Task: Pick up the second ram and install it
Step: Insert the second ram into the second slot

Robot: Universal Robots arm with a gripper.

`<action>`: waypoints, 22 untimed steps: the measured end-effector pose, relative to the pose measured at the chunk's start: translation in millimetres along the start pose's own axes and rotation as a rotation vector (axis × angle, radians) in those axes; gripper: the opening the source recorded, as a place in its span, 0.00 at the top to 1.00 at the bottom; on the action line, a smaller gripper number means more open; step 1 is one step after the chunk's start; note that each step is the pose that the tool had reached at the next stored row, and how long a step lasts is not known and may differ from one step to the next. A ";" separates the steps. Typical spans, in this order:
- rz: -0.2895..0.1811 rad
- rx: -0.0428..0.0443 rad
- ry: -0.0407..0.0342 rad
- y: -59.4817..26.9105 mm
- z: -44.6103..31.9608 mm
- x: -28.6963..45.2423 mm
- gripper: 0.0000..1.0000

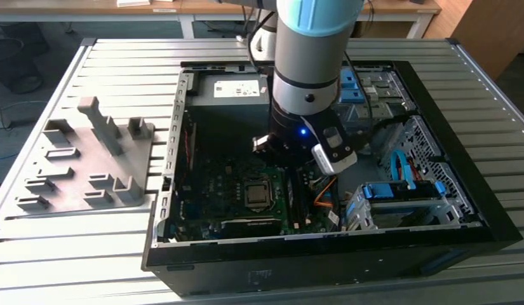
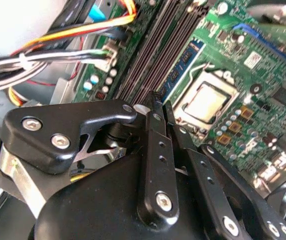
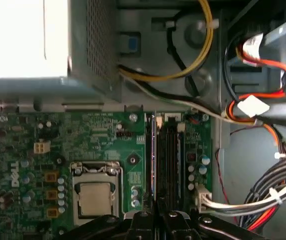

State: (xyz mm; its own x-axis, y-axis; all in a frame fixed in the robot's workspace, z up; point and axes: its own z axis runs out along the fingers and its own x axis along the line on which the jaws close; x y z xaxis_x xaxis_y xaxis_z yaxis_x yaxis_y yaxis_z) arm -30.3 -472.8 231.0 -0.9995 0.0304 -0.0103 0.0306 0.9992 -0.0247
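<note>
The second ram (image 3: 153, 155) is a thin blue stick seen edge-on, standing along the slot row closest to the CPU socket (image 3: 94, 197). In the second wrist view its blue face (image 2: 183, 67) runs from the board down to my fingertips. My gripper (image 2: 161, 104) is shut on its near end, the black fingers (image 2: 153, 130) almost together. Whether the stick is seated in the slot I cannot tell. The black slots (image 3: 172, 160) lie right beside it. In the exterior view my gripper (image 1: 287, 166) reaches down into the open computer case (image 1: 465, 159) above the motherboard (image 1: 228, 184).
Cable bundles (image 3: 263, 105) (image 2: 58, 57) hang close beside the slots. A power supply box (image 3: 33, 40) sits beyond the board. Drive cages with blue clips (image 1: 406, 194) fill the case at the exterior view's right. A grey fixture (image 1: 88, 159) lies on the slatted table at the exterior view's left.
</note>
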 end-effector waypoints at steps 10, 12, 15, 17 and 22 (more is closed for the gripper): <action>0.000 -0.0317 0.0010 -17.3 2.4 -0.4 0.86; 0.000 -0.0318 0.0010 -17.6 2.5 -0.5 0.86; 0.000 -0.0318 0.0009 -17.6 5.1 -0.7 0.86; 0.000 -0.0318 0.0009 -17.5 6.9 -0.9 0.86; 0.000 -0.0303 0.0010 -17.7 8.3 -0.9 0.86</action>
State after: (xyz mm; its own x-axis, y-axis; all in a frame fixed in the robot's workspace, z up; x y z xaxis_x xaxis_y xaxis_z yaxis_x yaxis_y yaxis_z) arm -29.8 -490.7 223.1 -0.9995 0.0307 -0.0093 0.0306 0.9995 0.0057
